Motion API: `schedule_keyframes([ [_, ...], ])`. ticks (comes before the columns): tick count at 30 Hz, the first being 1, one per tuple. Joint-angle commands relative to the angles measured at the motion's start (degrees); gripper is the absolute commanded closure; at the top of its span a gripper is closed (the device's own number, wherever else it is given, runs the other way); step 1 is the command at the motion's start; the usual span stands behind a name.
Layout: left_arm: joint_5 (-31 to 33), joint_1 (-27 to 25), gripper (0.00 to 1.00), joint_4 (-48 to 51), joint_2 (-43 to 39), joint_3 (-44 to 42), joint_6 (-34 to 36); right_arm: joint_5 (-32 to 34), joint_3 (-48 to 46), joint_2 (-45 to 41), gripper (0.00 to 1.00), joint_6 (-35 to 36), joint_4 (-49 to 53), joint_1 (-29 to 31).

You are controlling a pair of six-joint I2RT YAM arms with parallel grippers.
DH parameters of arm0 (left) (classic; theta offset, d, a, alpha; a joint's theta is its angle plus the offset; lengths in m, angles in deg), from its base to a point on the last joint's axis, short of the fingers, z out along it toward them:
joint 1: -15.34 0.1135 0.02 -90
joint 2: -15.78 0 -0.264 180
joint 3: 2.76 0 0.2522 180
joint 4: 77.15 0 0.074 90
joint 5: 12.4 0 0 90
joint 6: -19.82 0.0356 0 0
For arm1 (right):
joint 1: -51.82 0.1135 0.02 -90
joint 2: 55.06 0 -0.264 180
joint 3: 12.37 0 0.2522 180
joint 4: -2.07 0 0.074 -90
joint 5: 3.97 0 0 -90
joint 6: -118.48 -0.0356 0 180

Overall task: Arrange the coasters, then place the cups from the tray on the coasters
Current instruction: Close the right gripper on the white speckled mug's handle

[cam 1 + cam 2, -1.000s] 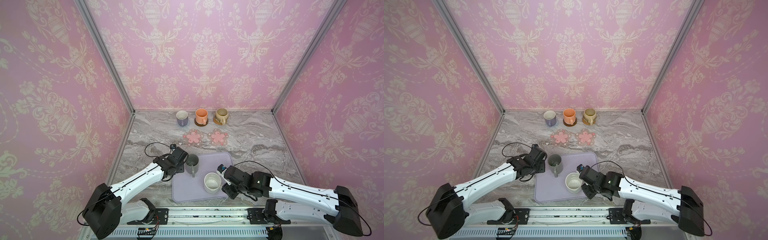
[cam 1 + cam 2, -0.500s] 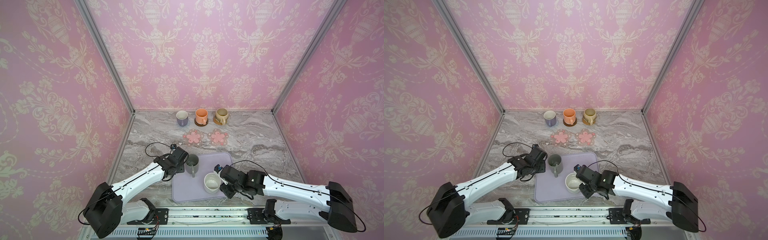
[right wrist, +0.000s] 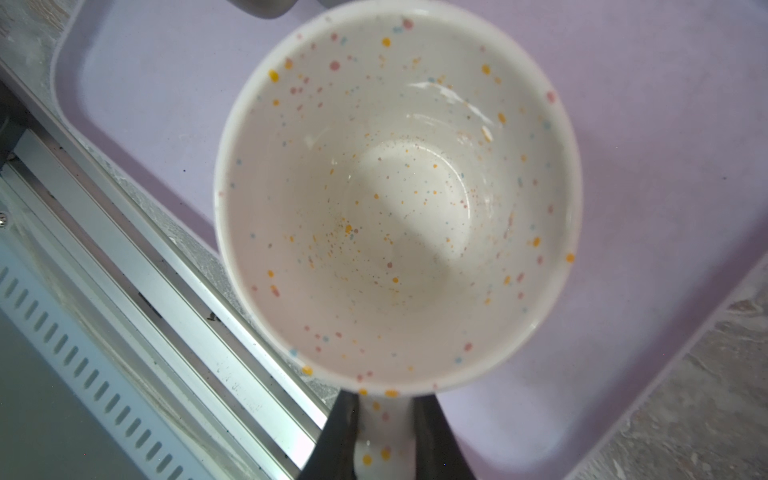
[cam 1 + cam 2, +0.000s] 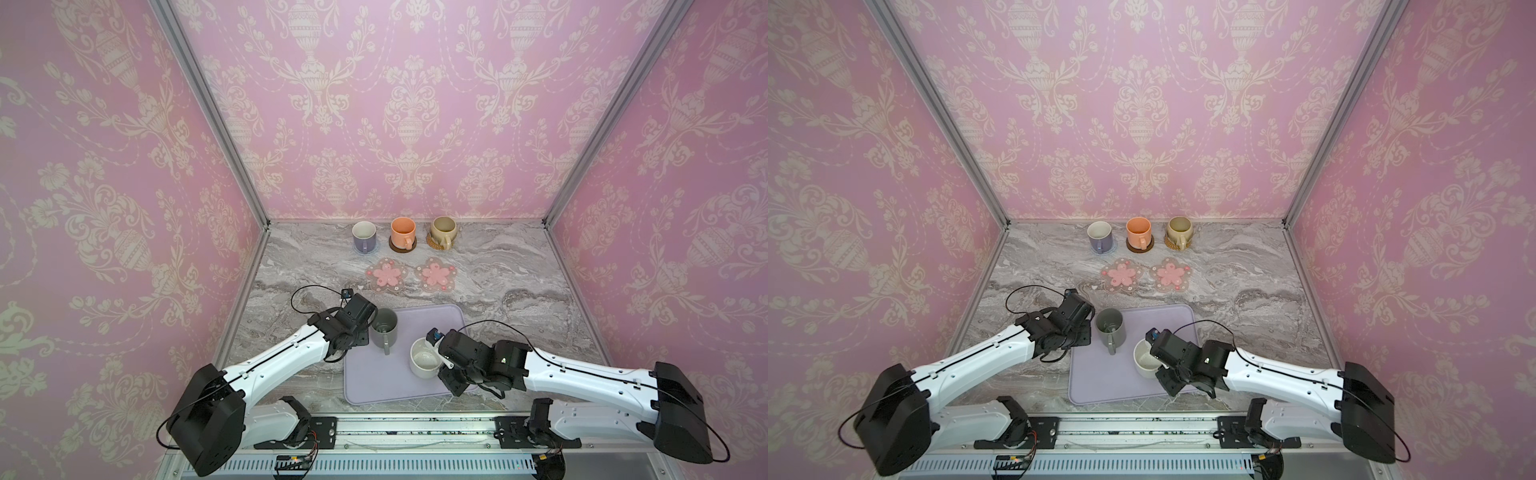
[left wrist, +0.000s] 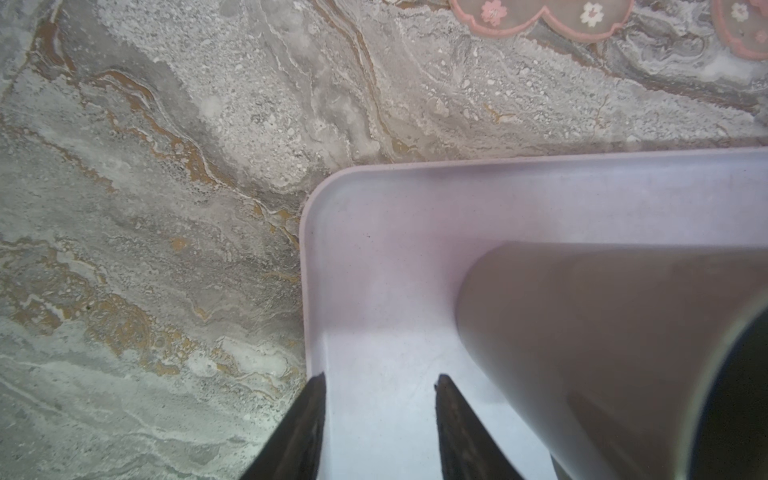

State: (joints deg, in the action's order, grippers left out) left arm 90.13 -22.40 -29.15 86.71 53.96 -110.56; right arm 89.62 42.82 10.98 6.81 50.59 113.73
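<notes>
I see the lavender-grey tray lying on the marble tabletop at the near edge, between the two arms, and two cups stand on it. The dark grey mug is upright at the far left corner of the tray, with its handle turned to the near side. The left hand is just beside this mug, low over the tray corner. Its two dark fingers stand apart with only the tray floor between them, so it is released and holds nothing. The white speckled mug stands upright nearer to the front right of the tray. The right hand has its fingers on both sides of the mug's handle and they lie against it, so it is grasping the handle. The mug's base looks to be on the tray, but I cannot tell this for sure. At the back of the tabletop, near the wall, three cups stand in a row, each on a coaster: the lavender mug on the light blue coaster, the orange-peach mug on the dark brown coaster, and the beige mug on the rattan coaster. Between this row and the tray, two pink flower coasters lie side by side, with no cup on them.
</notes>
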Motion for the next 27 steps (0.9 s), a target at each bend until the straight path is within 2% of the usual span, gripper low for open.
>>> schedule_keyframes([
  [1, -0.2, -0.4, 0.54, 0.0, -0.1, -0.6, 0.0, 5.2, 1.1, -1.7, 0.97, -1.6, 0.9, -0.1],
  [4, -0.2, -0.4, 0.54, -0.2, -0.1, -0.6, -0.2, 6.7, 0.7, -3.0, 1.0, -2.0, 1.0, -0.1],
  [16, -0.1, -0.4, 0.54, -0.5, -0.8, -2.8, -0.4, 10.4, -1.3, -7.7, 1.0, -3.7, 0.0, -0.3],
  [26, 0.0, -0.4, 0.54, -0.4, -1.4, -3.0, -0.5, 5.3, -2.0, -4.7, 1.0, -4.9, 1.2, -0.7],
  [27, 0.0, -0.4, 0.54, -0.4, -1.5, -3.0, -0.5, 5.0, -2.0, -4.2, 0.97, -5.1, 1.4, -0.7],
])
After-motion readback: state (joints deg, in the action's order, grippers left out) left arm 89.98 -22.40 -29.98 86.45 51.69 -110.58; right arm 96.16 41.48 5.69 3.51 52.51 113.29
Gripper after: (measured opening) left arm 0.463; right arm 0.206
